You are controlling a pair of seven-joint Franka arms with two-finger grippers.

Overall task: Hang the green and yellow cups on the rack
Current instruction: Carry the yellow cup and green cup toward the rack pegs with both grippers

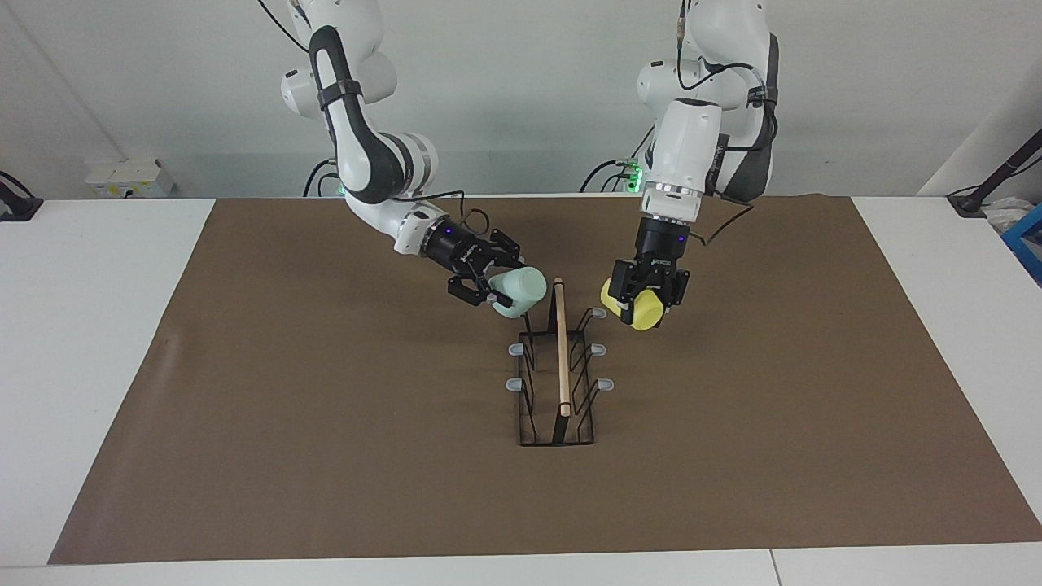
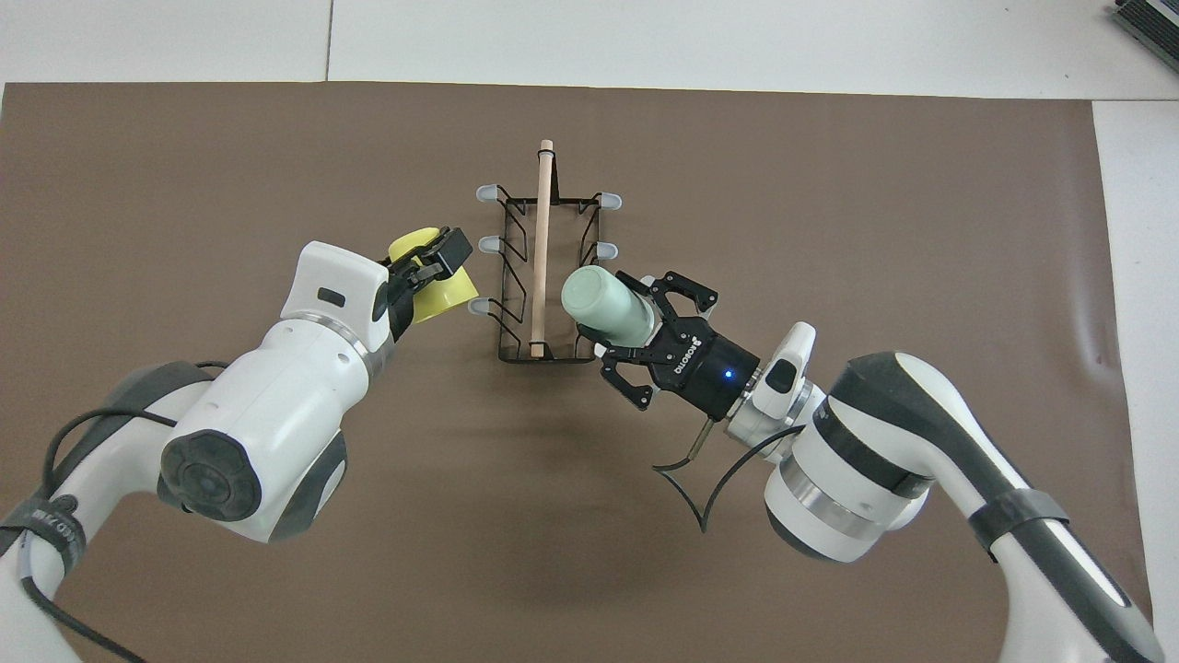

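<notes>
Brown mat (image 1: 326, 456): right gripper (image 1: 498, 295) clamps green cup (image 1: 518, 290); left gripper (image 1: 645, 303) clamps yellow cup (image 1: 643, 310).

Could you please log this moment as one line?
left tool: holds yellow cup at rack | right tool: holds green cup at rack

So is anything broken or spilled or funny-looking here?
Nothing stands out. The rack stands upright on the mat; the left gripper holds the yellow cup and the right gripper the green cup, both beside it.
</notes>
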